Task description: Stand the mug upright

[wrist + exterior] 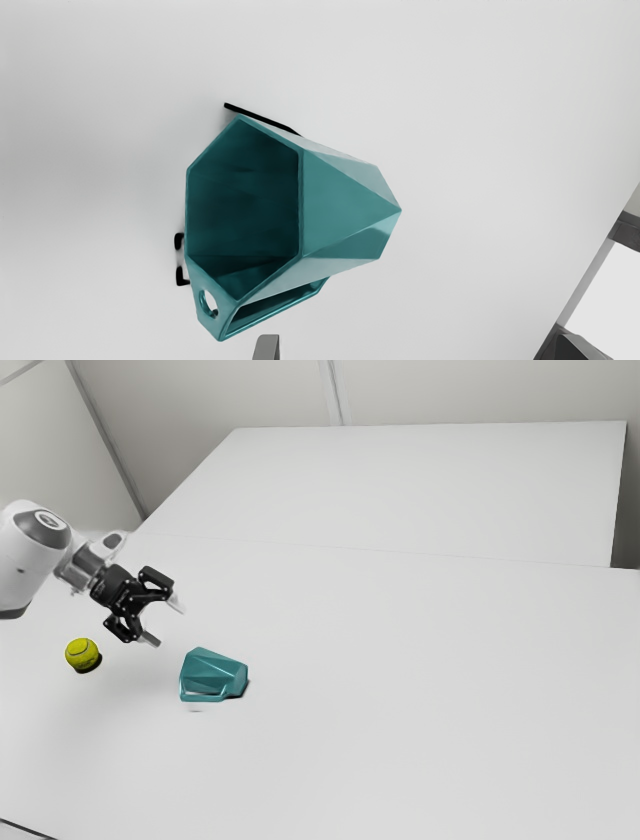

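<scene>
The teal faceted mug [213,676] lies on its side on the white table, its mouth toward the exterior view's left and its handle on the side nearest that camera. My gripper [163,621] hangs above the table, up and to the exterior view's left of the mug, its fingers apart with nothing between them. In the wrist view the mug [345,205] shows its dark hollow inside, its pointed facets and the handle, which lies on the side nearer the gripper [417,346]. A gap separates the fingertips from the mug.
A yellow-green ball [82,654] rests on the table, below the arm and to the exterior view's left of the mug. The white table surface [420,690] extends around the mug, with a large white panel [420,485] behind it.
</scene>
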Motion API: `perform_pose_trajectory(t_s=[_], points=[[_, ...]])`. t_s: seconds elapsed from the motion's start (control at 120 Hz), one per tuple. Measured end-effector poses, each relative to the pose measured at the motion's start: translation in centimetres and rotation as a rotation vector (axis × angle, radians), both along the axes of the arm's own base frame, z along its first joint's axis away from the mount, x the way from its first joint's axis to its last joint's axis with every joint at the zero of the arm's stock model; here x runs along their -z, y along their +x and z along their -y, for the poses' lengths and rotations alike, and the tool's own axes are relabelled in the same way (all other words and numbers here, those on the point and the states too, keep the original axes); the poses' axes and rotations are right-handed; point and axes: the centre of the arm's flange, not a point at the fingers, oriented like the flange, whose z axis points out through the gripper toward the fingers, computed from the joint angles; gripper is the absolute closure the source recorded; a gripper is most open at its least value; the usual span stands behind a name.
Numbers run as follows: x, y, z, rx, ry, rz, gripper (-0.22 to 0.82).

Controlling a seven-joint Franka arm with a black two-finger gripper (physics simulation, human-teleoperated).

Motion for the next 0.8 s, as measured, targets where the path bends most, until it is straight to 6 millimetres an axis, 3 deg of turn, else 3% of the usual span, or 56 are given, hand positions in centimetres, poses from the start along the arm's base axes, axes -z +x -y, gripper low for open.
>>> perform_pose_trajectory(t_s=[0.167,0.292,0.533,0.8], points=[[4.6,-0.3,-2.4,-0.029,-0.037,0.03,0.0],[7.3,0.1,-2.9,-0.052,-0.084,0.073,0.0],[8.8,0.5,-2.5,-0.036,-0.126,0.161,0.0],[10.6,0.4,0.6,-0.004,-0.193,0.21,0.0]])
